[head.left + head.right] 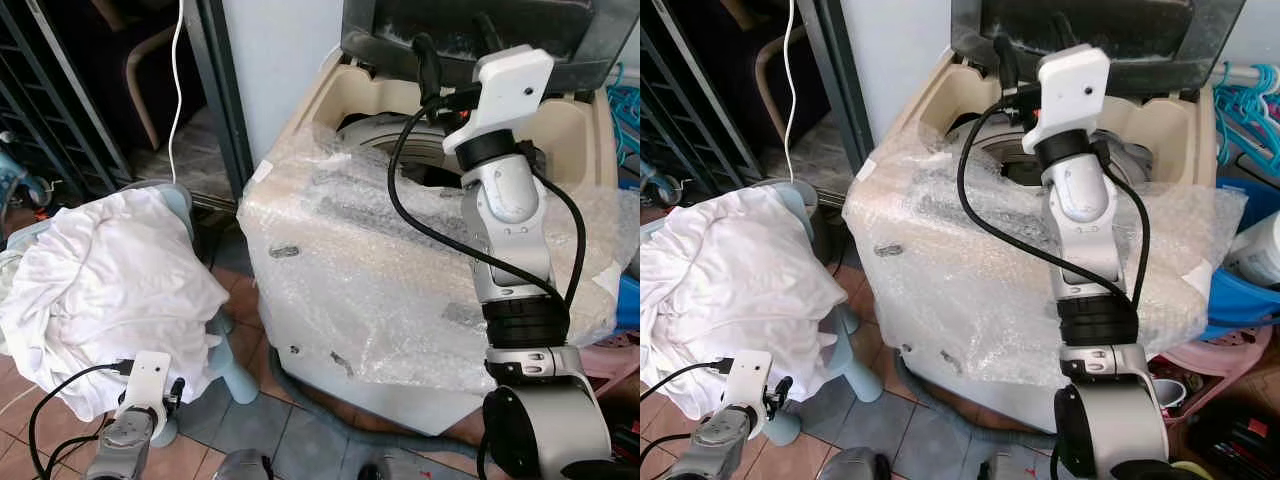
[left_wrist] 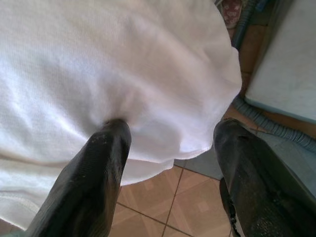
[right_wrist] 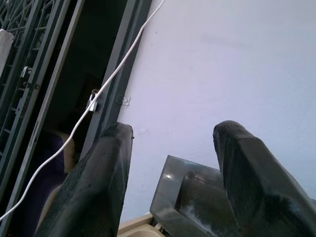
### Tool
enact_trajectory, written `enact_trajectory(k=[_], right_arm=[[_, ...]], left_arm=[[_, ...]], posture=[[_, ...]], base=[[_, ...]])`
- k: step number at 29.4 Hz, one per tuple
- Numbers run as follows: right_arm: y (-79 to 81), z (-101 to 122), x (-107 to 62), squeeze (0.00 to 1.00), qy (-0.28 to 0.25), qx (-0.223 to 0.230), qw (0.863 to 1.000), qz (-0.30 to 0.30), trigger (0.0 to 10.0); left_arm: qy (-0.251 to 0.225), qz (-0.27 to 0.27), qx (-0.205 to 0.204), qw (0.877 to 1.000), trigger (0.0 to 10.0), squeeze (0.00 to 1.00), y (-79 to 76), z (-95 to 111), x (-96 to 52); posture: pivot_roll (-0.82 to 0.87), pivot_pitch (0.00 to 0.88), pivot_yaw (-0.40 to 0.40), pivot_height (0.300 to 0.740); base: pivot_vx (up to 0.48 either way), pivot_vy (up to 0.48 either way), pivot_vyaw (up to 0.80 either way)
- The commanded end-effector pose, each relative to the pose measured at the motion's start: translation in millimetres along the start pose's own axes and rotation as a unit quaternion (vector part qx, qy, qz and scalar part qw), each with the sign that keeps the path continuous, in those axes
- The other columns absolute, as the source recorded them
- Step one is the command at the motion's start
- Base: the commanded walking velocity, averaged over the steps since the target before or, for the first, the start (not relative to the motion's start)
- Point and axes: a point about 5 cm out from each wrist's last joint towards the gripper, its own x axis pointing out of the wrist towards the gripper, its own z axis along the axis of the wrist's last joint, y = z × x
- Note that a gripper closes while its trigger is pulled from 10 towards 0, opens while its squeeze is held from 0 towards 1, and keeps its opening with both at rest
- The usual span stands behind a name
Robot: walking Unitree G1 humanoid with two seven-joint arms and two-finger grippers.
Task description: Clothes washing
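— One heap of white clothes (image 1: 105, 295) is all the laundry there is. It lies piled on a pale blue stool (image 1: 232, 372) on the robot's left, beside the washing machine (image 1: 420, 290) and apart from it, hanging down over the stool's edge.

— And the machine itself?

— Top-loader, cream body, wrapped in bubble wrap (image 1: 380, 270) over its front and top. Its dark lid (image 1: 1090, 30) stands raised at the back, and the drum opening (image 1: 400, 135) is partly seen behind the right arm.

— Where are the grippers?

— The left gripper (image 2: 170, 148) is low, right at the bottom of the heap. In the left wrist view its two black fingers are spread apart; one fingertip (image 2: 112, 131) presses into the white cloth, the other is clear of it over the tiled floor (image 2: 163, 207). Nothing is pinched between them.

— The right one?

— The right gripper (image 3: 173, 148) is raised high above the open top of the machine, pointing up and back. Its fingers stand apart with nothing between them; past them are the pale wall (image 3: 237, 64), the lid's edge, a dark door frame (image 3: 123, 44) and a white cord (image 3: 111, 84) running down across it.

— Anything else nearby?

— A grey ribbed hose (image 2: 276, 128) on the floor by the machine's base, a metal gate (image 1: 45, 100) far left, and blue hangers (image 1: 1250, 95) at the right edge.
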Motion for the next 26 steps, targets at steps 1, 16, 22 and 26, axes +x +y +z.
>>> enact_trajectory(k=[1,16,22,26], right_arm=[[5.9,-8,-12.5,0.00,0.034,0.028,0.999,0.027,10.0],[54.4,-6,-78.9,0.00,0.119,0.057,0.988,0.080,10.0],[52.7,-5,-74.7,0.00,0.120,0.053,0.990,0.060,10.0],[52.9,-8,-77.5,0.00,0.132,0.045,0.989,0.054,10.0]], left_arm=[[-0.008,0.000,-0.012,1.000,10.0,0.00,-1.6,0,-0.2],[0.066,-0.067,-0.018,0.995,10.0,0.00,-31.6,0,9.3],[0.029,-0.068,-0.039,0.996,10.0,0.00,-26.2,19,14.5],[0.028,-0.062,-0.034,0.997,10.0,0.00,-23.2,16,13.6]], posture=[[-0.02,0.000,0.024,0.740],[-0.10,0.000,0.018,0.740],[-0.07,0.000,0.016,0.740],[-0.07,0.000,0.022,0.740]], base=[[0.000,0.000,0.00],[0.000,0.000,0.18],[0.000,0.000,0.00],[0.000,0.000,0.40]])
